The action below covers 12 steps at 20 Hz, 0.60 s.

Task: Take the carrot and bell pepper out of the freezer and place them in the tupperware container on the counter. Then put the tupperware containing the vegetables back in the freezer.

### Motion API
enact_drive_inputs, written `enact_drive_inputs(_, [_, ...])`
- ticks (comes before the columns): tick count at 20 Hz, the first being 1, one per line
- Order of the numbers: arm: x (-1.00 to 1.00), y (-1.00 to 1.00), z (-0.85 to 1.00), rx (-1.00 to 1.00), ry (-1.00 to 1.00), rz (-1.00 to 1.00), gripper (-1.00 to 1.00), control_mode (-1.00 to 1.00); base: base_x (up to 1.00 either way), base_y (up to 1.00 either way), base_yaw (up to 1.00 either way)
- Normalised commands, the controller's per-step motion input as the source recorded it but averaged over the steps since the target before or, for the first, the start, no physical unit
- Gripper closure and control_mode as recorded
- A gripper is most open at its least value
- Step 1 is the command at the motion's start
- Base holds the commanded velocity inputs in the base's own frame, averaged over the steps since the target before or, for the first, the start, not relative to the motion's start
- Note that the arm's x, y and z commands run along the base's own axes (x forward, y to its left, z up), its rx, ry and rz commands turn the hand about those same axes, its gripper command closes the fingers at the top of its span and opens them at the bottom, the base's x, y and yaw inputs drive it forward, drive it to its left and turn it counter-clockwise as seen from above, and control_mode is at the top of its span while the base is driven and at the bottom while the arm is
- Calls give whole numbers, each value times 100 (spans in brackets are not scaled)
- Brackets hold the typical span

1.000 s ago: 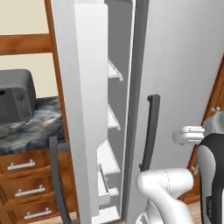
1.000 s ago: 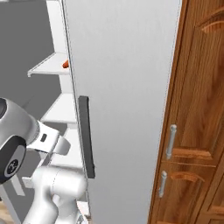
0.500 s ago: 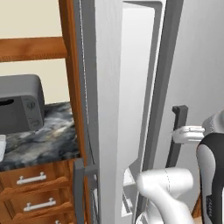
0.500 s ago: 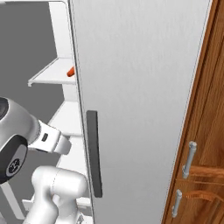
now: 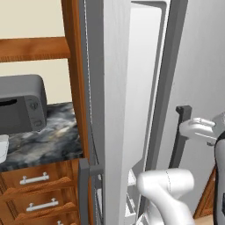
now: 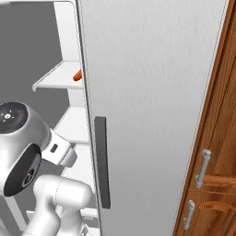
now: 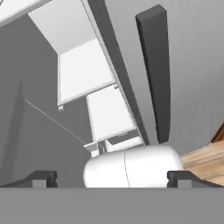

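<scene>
Fingers (image 7: 112, 177) spread fully apart, nothing between them; in the hand view the two dark tips sit at the bottom corners, aimed into the freezer (image 7: 94, 85) along its stack of white shelves.

Carrot (image 6: 78, 75): orange tip shows on an upper white shelf (image 6: 57, 78) in the right base view, right at the shelf's edge nearest the grey door (image 6: 152, 92), which cuts off the rest of it. Long axis seems to run toward the door, can't confirm. It sits above and well apart from the arm's wrist; the fingers need to go up and into the compartment, judging from that view.

Bell pepper: can't locate.

Tupperware container (image 5: 2, 148): pale corner at the left edge of the bench (image 5: 48, 140), in front of the dark toaster oven (image 5: 22, 103), left of the freezer. Fingers nearer the shelves than the bench.
</scene>
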Motion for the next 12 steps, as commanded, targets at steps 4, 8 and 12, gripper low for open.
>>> enact_drive_inputs(4, [6,25,60,29,-5,-20,-100,-100,0,0,0])
enact_drive_inputs(8, [36,72,49,2,-2,-19,-100,-100,0,0,0])
enact_drive_inputs(12, [57,17,45,15,0,-19,-100,-100,0,0,0])
